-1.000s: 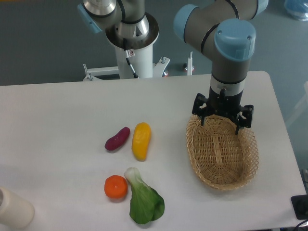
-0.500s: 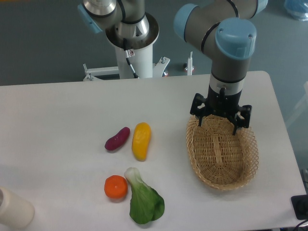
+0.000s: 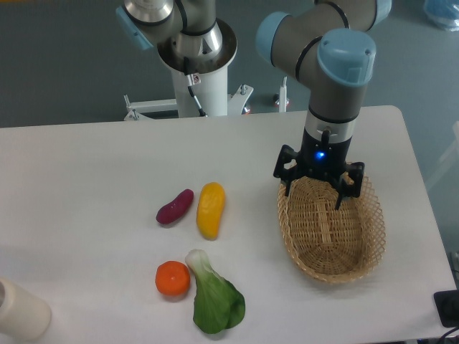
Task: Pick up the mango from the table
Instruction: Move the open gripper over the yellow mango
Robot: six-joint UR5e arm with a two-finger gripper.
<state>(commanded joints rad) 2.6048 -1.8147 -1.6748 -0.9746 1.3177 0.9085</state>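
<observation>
The mango (image 3: 210, 209) is a smooth yellow-orange oval lying on the white table (image 3: 86, 179), left of centre. My gripper (image 3: 315, 190) hangs over the far end of the wicker basket, well to the right of the mango. Its fingers (image 3: 285, 185) are spread apart and hold nothing. A blue light shows on the wrist.
A small purple sweet potato (image 3: 175, 206) lies just left of the mango. A round orange fruit (image 3: 173, 278) and a green bok choy (image 3: 215, 298) lie nearer the front. The woven basket (image 3: 330, 229) sits at the right. A white bottle (image 3: 21, 309) stands at the front left corner.
The gripper has moved a little to the left and slightly down, over the basket's far end. The fruits and basket have not moved.
</observation>
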